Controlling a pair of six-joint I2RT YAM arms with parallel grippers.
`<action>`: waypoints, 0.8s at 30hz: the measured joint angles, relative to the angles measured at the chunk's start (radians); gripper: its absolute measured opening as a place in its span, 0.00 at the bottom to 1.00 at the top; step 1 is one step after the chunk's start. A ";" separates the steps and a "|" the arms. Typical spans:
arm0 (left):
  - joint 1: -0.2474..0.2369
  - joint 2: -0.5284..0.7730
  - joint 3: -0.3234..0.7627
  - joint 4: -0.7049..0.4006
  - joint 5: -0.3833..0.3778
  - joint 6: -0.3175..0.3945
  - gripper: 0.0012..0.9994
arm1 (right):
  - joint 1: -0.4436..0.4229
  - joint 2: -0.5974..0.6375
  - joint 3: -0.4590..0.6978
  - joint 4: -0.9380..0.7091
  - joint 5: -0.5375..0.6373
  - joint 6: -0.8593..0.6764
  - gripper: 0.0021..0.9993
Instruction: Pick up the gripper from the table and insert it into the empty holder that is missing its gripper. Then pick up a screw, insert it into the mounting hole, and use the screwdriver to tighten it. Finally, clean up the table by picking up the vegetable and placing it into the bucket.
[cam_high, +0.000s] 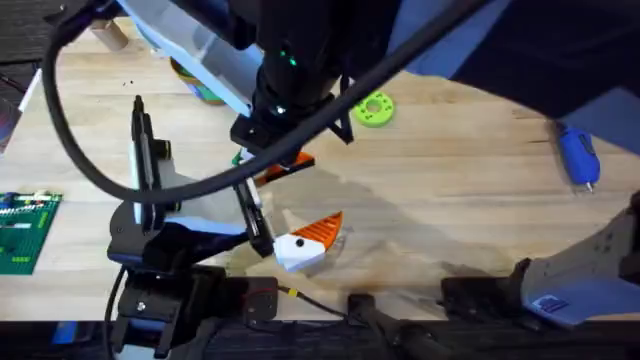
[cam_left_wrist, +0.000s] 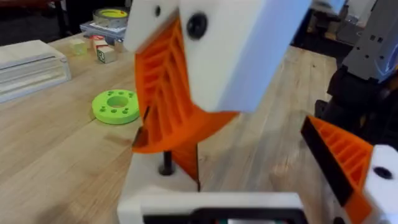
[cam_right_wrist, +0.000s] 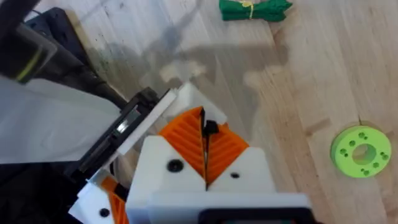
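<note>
**Orange gripper piece (cam_left_wrist: 186, 155) in the holder, screw at risk of tipping**

Orange gripper piece, a ribbed plastic wedge, appears to stand edge-on in the plain white holder (cam_left_wrist: 149, 199), which looks to be one finger base of the left gripper (cam_left_wrist: 252, 149). That pincer is spread wide, its other orange-padded finger well apart. Just beside the wedge, a small dark screw (cam_left_wrist: 166, 163) stands upright on the holder's smooth white plastic, directly under the right gripper (cam_right_wrist: 204, 134), whose ribbed orange pads are clenched together, seemingly on the screw's head.

The likely trouble is the screw. It is short, slick and thin, so a slightly tilted descent could cock it in the mounting hole, or it could slip from the pads and roll off across the wooden table (cam_high: 450, 200). Pushing down off-centre might also nudge the wedge out of its seat, since nothing seems to fasten it yet.

Farther out lie the blue-handled screwdriver (cam_high: 578, 155), the dark green vegetable (cam_right_wrist: 255, 9) and a green ring (cam_right_wrist: 362, 151).
</note>
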 joint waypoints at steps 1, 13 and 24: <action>0.000 0.000 0.000 0.000 0.000 0.000 0.99 | 0.000 0.000 0.000 0.000 -0.003 0.000 0.00; 0.000 0.000 0.000 0.000 0.000 0.000 0.99 | 0.010 0.009 0.000 0.001 -0.007 0.000 0.00; 0.000 0.000 0.000 0.000 0.000 -0.004 0.99 | 0.010 0.019 0.000 0.010 -0.008 0.000 0.00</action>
